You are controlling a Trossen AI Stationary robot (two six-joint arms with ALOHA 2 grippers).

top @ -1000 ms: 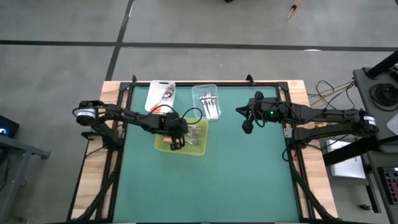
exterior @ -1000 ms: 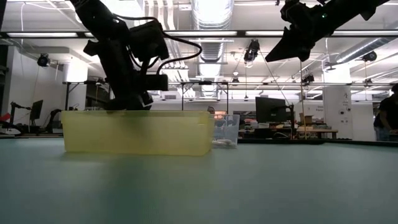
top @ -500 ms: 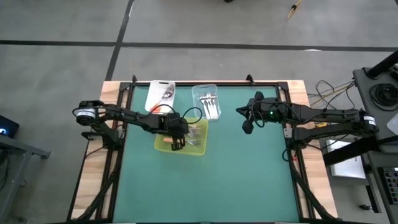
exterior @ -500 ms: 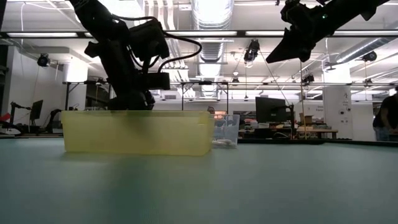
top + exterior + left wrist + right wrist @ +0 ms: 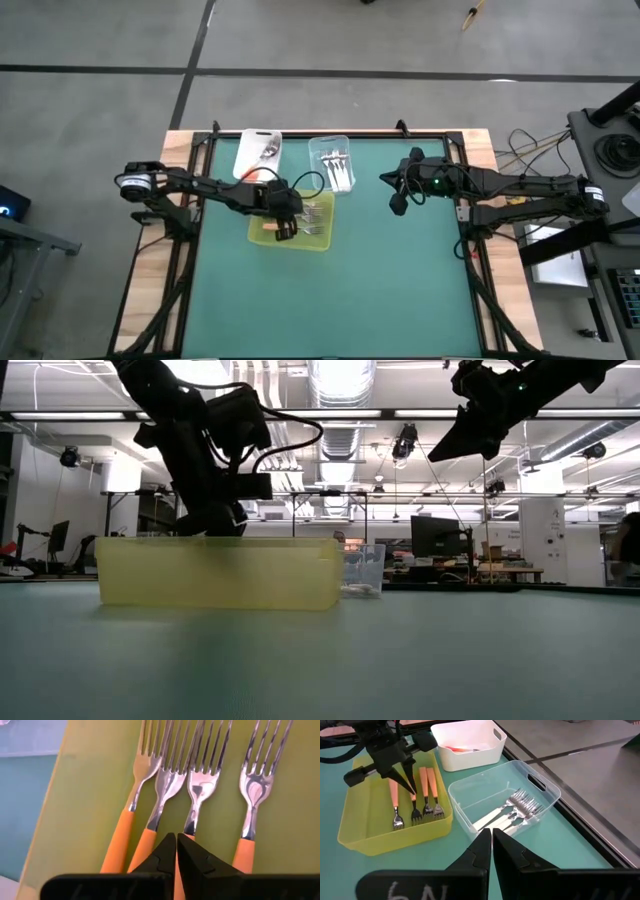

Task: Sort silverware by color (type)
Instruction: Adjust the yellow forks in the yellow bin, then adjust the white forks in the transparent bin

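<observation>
The near half of the desk [image 5: 330,300] lies bare and open to passage. Toward the far edge, the yellow-green tray [image 5: 262,236], the clear tub [image 5: 318,148] and the white tub [image 5: 245,150] crowd together. The left hand [image 5: 283,229] fills the tray's room above the orange-handled forks [image 5: 150,820].

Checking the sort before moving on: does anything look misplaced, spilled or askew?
Nothing stands out. Orange-handled forks lie side by side in the yellow tray, white-handled forks in the clear tub. Nothing has spilled onto the table.
</observation>
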